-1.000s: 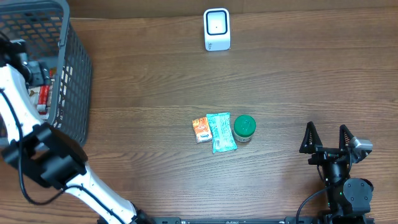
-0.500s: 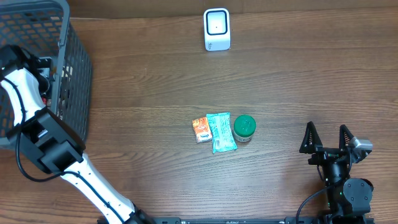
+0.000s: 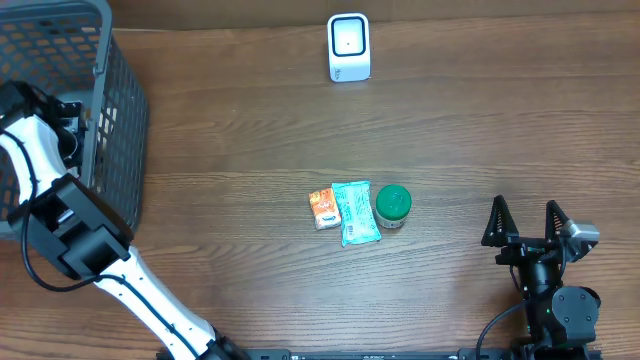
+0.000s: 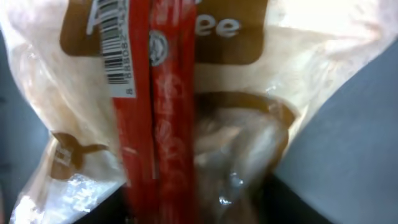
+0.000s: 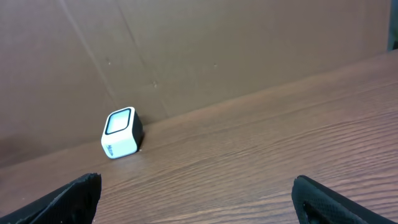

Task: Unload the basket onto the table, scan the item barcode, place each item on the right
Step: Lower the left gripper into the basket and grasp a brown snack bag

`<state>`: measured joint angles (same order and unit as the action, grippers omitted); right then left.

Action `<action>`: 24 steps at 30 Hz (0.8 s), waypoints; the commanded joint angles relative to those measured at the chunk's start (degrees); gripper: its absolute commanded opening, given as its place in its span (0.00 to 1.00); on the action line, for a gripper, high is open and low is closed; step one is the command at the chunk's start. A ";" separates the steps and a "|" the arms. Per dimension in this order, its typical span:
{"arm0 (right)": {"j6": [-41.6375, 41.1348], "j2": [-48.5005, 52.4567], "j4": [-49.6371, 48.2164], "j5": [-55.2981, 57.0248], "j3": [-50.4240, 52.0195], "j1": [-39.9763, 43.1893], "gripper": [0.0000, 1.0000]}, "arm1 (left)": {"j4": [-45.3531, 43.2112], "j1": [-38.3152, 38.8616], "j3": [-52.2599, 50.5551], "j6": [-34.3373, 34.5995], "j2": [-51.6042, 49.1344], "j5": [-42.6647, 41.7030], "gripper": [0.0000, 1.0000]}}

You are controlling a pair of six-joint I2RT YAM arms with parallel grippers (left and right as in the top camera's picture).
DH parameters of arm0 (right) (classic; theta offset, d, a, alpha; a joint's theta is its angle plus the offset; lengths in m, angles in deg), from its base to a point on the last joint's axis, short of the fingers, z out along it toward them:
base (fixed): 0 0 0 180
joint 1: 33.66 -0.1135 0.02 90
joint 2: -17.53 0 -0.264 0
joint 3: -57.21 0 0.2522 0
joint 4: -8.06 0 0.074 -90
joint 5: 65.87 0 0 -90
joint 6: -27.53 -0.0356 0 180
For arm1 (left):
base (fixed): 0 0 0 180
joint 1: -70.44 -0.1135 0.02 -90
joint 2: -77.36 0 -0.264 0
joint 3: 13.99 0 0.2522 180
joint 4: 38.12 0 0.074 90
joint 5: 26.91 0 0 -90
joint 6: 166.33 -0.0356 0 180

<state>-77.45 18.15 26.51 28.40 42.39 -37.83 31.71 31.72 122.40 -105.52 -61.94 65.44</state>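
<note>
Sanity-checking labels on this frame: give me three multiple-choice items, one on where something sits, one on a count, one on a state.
1. The scanner sits:
A) near the far edge of the table, apart from everything else
B) in the mid-table row of items
C) at the near edge

2. Items lying mid-table:
A) two
B) three
C) five

3. The right fingers are:
A) shut on a packet
B) shut, empty
C) open, empty

Key:
1 A, the overhead view shows it alone at the top, well clear of the row.
2 B, there is an orange packet, a teal packet and a green-lidded jar.
3 C, the two fingers stand spread with only bare wood between them.
</note>
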 commanded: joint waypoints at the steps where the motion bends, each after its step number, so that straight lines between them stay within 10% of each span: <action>1: 0.24 -0.35 -0.26 -0.11 0.59 0.07 1.00 | 1.29 -0.37 -0.63 -0.42 -3.52 -0.48 0.36; 11: 0.24 -0.35 -0.26 -0.11 0.59 0.07 1.00 | 3.30 0.90 2.71 -0.37 -3.39 -0.48 0.05; 24: 0.24 -0.35 -0.26 -0.11 0.59 0.07 1.00 | 10.19 1.14 16.90 11.50 -2.40 -0.55 0.04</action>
<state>-77.41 18.17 26.53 28.40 42.39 -37.83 41.48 32.57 136.06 -98.98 -64.32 65.44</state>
